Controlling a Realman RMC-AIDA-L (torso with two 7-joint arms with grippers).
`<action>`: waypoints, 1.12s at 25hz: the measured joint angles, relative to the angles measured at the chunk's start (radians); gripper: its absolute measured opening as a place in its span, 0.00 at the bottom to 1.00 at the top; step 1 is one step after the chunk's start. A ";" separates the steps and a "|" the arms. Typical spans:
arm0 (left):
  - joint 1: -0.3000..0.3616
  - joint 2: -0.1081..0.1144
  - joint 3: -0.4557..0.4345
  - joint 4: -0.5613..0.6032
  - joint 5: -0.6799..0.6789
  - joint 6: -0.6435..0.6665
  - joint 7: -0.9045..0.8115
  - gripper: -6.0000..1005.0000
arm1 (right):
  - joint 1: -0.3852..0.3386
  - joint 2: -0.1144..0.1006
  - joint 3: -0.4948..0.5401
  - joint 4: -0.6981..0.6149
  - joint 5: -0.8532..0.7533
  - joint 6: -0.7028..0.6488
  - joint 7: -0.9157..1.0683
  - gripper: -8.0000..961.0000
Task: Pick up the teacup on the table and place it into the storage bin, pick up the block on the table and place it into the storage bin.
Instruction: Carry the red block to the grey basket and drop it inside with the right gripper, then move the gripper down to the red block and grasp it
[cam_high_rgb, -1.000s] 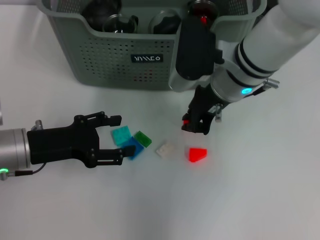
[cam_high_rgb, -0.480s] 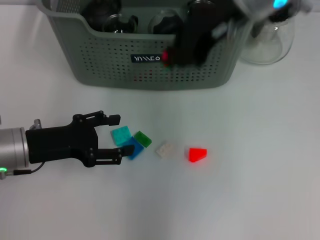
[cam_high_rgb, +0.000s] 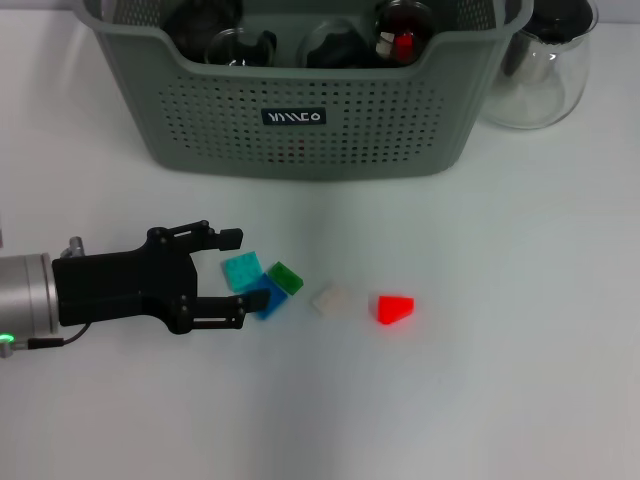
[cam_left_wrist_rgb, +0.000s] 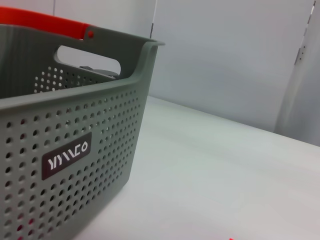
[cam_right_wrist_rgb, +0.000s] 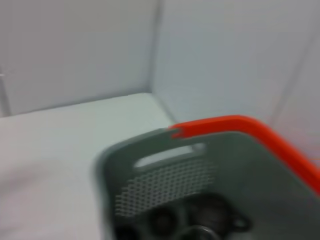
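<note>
Head view: left gripper (cam_high_rgb: 232, 281) gapes wide, empty, low on the table, its tips flanking the teal block (cam_high_rgb: 242, 271). Close squarely across its flat sides before lifting toward the storage bin (cam_high_rgb: 300, 120). Right gripper is unseen.

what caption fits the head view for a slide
Open left gripper beside coloured blocks on the table, storage bin behind.

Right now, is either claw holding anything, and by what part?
The left claw is open and empty, fingers either side of the teal block without closing on it. The right claw is out of view.
</note>
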 joint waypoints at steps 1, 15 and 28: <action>0.000 0.000 0.000 0.000 0.000 0.000 0.000 0.85 | -0.002 0.000 -0.001 0.013 -0.015 0.022 0.003 0.15; -0.006 0.000 0.000 0.001 0.000 0.001 -0.005 0.85 | 0.031 0.026 -0.082 0.264 -0.306 0.390 0.045 0.06; 0.001 0.000 -0.002 0.000 0.000 0.001 -0.008 0.85 | -0.036 0.030 -0.093 0.014 -0.089 0.175 -0.020 0.20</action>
